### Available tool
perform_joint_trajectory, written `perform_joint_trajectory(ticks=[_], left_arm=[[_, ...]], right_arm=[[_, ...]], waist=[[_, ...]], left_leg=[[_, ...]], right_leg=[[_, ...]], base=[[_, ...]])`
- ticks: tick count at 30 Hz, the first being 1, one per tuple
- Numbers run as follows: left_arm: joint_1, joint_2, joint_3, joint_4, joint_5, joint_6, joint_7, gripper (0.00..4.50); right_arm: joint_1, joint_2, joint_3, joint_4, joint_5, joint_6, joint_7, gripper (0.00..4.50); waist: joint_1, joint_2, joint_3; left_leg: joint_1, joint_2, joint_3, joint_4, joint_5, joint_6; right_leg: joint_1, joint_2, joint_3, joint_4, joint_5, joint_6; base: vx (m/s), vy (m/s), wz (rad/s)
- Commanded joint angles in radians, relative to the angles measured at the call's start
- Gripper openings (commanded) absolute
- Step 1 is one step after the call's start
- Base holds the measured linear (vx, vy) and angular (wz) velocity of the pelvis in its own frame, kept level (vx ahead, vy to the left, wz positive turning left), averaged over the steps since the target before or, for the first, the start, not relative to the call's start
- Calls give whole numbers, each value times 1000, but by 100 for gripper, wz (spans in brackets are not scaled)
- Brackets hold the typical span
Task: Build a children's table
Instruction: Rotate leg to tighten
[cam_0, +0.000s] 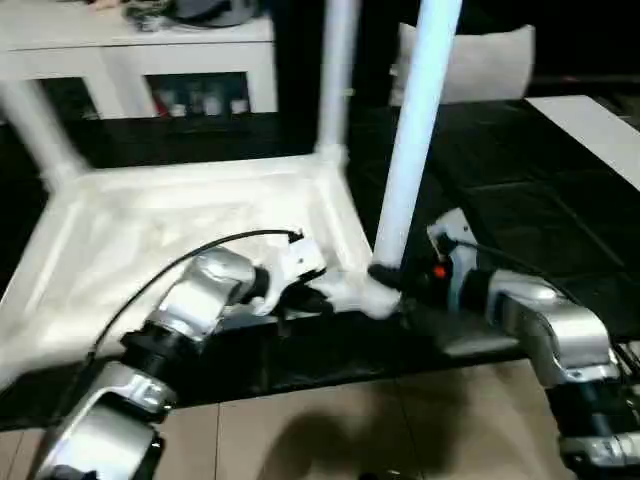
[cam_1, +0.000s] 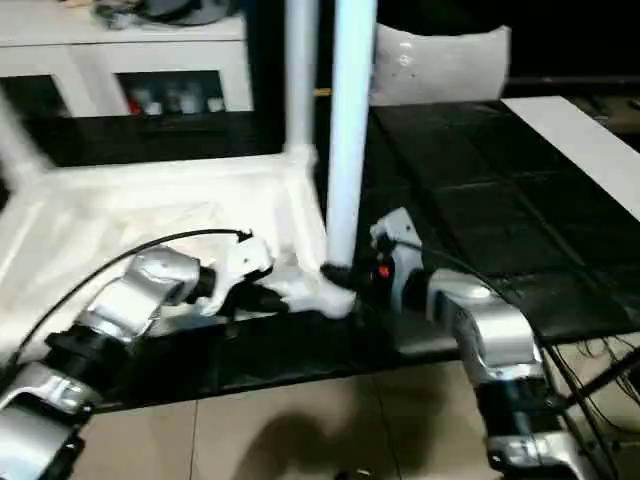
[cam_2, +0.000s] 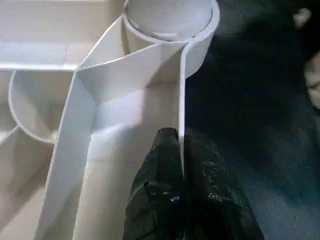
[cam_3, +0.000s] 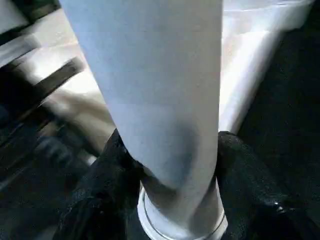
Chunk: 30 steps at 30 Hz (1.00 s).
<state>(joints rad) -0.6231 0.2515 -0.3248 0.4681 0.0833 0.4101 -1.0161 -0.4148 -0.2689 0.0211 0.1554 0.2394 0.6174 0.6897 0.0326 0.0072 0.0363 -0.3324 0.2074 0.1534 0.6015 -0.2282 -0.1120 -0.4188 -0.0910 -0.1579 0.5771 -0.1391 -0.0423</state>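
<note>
Left hand (cam_2: 181, 150) pinched shut, right hand (cam_3: 170, 165) clamped, both forearms converging.

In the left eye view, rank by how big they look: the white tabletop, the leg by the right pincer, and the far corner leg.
1. Tabletop, by far the largest.
2. Leg that the right pincer closes around.
3. Far corner leg; it looks thinner, but it stands farther from the camera, so legs two and three are unsure.

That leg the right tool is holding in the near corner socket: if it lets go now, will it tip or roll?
The leg is tall, slim and leans slightly, so it may tip unless fully seated in the socket. Its round, smooth, tapered shaft would probably roll in a curve. The right tool straddles its base.
</note>
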Motion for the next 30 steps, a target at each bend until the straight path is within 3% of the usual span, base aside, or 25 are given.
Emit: perform_joint_trajectory(ticks=[1, 3, 7, 11, 12, 13, 14, 15, 17, 22, 24, 30], left_arm=[[-14, -76, 18, -34, -32, 26, 83, 0], [-15, -118, 43, -33, -34, 47, 149, 0], [-12, -131, 30, -30, -7, 38, 186, 0], [-13, -95, 0, -27, 6, -16, 146, 0], [-12, -92, -2, -27, 7, -19, 142, 0], [-11, -85, -2, -27, 6, -18, 135, 0], [-10, -68, -7, -22, 7, -40, 110, 0], [-10, -67, -7, -22, 7, -41, 108, 0], [-12, -49, -12, -12, 8, -66, 82, 0], [-13, 13, -44, 18, 16, -144, 11, 0], [-11, 34, -56, 23, 20, -174, -19, 0], [-13, 78, -87, 42, 24, -256, -112, 0]], right_arm=[[-21, 53, 20, 38, -15, -25, -103, 201], [-14, 76, 17, 54, -21, -94, -126, 252], [-5, 103, -4, 47, -11, -93, -126, 284], [11, 59, 6, 53, -23, -156, -73, 308], [12, 54, 7, 54, -24, -162, -68, 317], [16, 40, 8, 58, -25, -177, -51, 317], [26, -1, 8, 59, -22, -217, 5, 343], [27, -4, 7, 58, -20, -219, 11, 349], [38, -42, -4, 46, -2, -228, 77, 356], [89, -185, 13, 6, 12, -260, 266, 393], [109, -234, 6, -2, 26, -256, 321, 430], [157, -341, -42, -34, 77, -247, 436, 446]], waist=[[11, -13, -67], [12, -11, -69], [15, -7, -73], [21, 0, -71], [22, 4, -70], [23, -1, -69], [25, 2, -68], [27, -2, -67], [33, 1, -65], [49, -2, -66], [58, -3, -64], [64, -5, -65]], left_leg=[[-28, 0, 7, -60, -60, 70], [-26, 4, 8, -59, -45, 81], [-28, 11, 4, -57, 20, 118], [-25, 11, 6, -58, 1, 132], [-25, 11, 5, -58, -6, 132], [-25, 11, 7, -59, -22, 127], [-25, 11, 7, -59, -26, 125], [-22, 11, 9, -59, -41, 125], [-22, 11, 9, -60, -46, 128], [-20, 14, 7, -60, -51, 136], [-19, 13, 9, -60, -57, 134], [-19, 13, 9, -60, -59, 132]], right_leg=[[80, -53, 44, -88, -428, -28], [79, -54, 47, -83, -390, -47], [81, -53, 56, -60, -239, -108], [84, -57, 58, -59, -225, -134], [84, -57, 58, -61, -231, -133], [85, -57, 59, -63, -247, -129], [86, -58, 58, -63, -253, -129], [85, -57, 58, -68, -275, -120], [84, -57, 58, -70, -296, -115], [85, -57, 59, -68, -295, -104], [84, -57, 58, -71, -316, -95], [83, -56, 57, -73, -333, -89]], base=[[0, 0, 0], [0, 0, 0], [0, 0, 0], [0, 0, 0], [0, 0, 0], [0, 0, 0], [0, 0, 0], [0, 0, 0], [0, 0, 0], [0, 0, 0], [0, 0, 0], [0, 0, 0]])
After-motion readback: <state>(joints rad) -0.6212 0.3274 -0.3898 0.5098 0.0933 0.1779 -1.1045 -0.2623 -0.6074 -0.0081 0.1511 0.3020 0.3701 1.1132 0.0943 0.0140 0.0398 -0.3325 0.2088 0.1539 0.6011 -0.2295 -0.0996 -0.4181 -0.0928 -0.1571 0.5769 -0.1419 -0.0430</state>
